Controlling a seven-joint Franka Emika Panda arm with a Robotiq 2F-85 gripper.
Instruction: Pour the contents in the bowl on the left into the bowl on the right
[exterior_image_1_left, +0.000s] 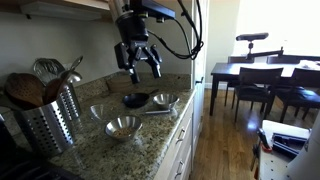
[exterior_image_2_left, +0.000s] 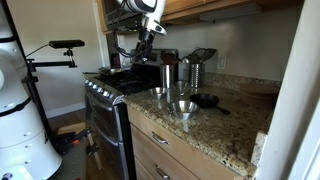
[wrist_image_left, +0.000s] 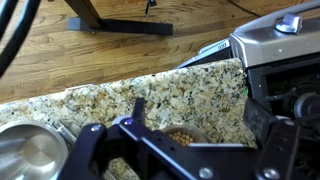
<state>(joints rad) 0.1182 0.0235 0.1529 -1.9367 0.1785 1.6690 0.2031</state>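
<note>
A steel bowl holding brown, nut-like pieces (exterior_image_1_left: 123, 127) sits near the counter's front edge; in the wrist view (wrist_image_left: 181, 133) it lies right below my fingers. An empty clear glass bowl (exterior_image_1_left: 101, 111) stands beside it toward the wall. A second steel bowl (exterior_image_1_left: 165, 100) stands farther along the counter. My gripper (exterior_image_1_left: 138, 62) hangs open and empty well above the bowls; it also shows in an exterior view (exterior_image_2_left: 145, 42) and in the wrist view (wrist_image_left: 175, 140).
A small black pan (exterior_image_1_left: 135, 100) lies between the bowls near the wall. Metal utensil holders (exterior_image_1_left: 50, 122) stand on the granite counter (exterior_image_1_left: 150, 135) by the stove (exterior_image_2_left: 105, 85). A dining table and chairs (exterior_image_1_left: 265, 80) stand beyond the counter's end.
</note>
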